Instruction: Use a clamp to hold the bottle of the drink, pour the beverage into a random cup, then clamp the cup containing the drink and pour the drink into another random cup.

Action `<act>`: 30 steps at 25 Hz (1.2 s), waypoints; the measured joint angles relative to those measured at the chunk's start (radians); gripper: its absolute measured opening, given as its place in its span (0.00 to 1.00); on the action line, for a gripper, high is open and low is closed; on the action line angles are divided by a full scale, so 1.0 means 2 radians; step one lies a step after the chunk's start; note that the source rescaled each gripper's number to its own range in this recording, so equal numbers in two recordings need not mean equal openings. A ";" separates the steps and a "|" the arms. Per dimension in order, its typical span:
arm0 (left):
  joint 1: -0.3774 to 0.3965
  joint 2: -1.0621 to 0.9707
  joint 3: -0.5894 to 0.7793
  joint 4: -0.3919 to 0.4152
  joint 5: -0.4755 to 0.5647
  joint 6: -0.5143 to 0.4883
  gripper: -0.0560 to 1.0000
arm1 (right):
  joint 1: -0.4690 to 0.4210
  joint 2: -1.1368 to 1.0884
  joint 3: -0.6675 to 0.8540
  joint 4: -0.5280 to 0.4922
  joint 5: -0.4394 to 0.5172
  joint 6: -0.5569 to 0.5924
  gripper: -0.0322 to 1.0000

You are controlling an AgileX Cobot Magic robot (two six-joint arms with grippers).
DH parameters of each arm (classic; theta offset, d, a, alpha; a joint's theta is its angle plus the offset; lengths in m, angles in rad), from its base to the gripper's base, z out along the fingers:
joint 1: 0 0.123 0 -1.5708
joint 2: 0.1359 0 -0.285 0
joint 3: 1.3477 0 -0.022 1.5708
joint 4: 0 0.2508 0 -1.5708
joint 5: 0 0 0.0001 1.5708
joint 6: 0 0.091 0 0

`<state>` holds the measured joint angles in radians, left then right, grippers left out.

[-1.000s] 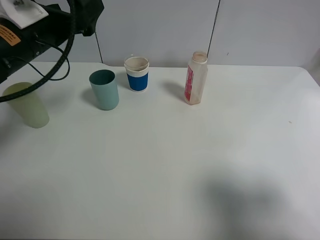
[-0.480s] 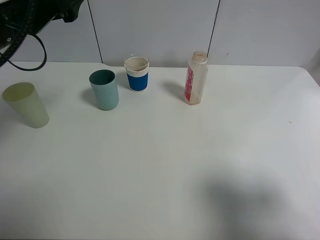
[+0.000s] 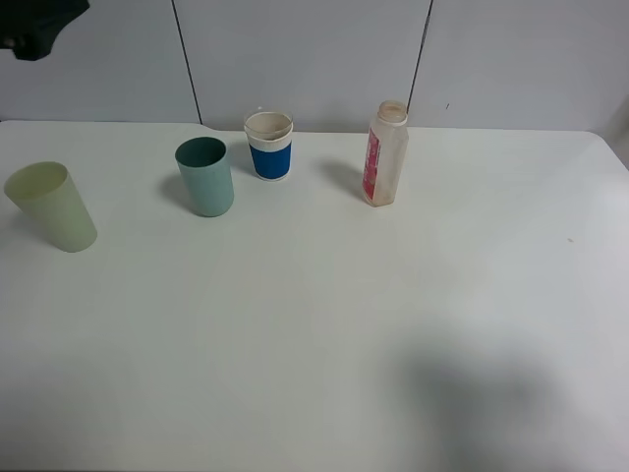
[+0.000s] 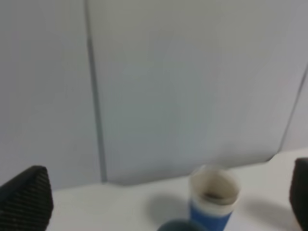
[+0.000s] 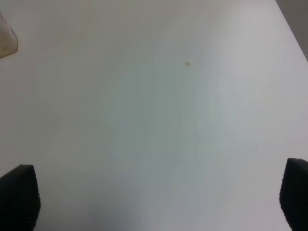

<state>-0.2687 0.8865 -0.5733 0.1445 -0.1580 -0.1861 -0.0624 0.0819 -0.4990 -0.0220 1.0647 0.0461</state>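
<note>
Tools: left tool [image 4: 163,192] and right tool [image 5: 154,192], both with jaws wide apart, empty, above the white worktop [image 3: 324,324]. Bottle [image 3: 385,154] upright at 12 o'clock. Blue-banded cup [image 3: 268,146] at 11 o'clock; teal cup [image 3: 205,176] beside it; yellow-green cup [image 3: 51,206] at 9 o'clock, well apart.

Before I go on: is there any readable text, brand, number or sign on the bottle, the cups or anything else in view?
None can be read.
Bottle: its pink-red label shows print too small and blurred to make out.
White cup with the blue band: no lettering visible.
Teal cup: plain.
Pale yellow-green cup: plain.
</note>
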 joint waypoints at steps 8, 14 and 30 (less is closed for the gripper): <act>0.011 -0.123 0.000 0.018 0.168 -0.002 1.00 | 0.000 0.000 0.000 0.000 0.000 0.000 1.00; 0.011 -0.192 0.003 0.020 0.245 -0.002 1.00 | 0.000 0.000 0.000 0.000 0.000 0.000 1.00; 0.011 -0.299 0.006 0.020 0.445 -0.002 1.00 | 0.000 0.000 0.000 0.000 0.000 0.000 1.00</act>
<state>-0.2473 0.2894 -0.5615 0.1842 0.7328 -0.1898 -0.0624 0.0819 -0.4990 -0.0220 1.0647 0.0461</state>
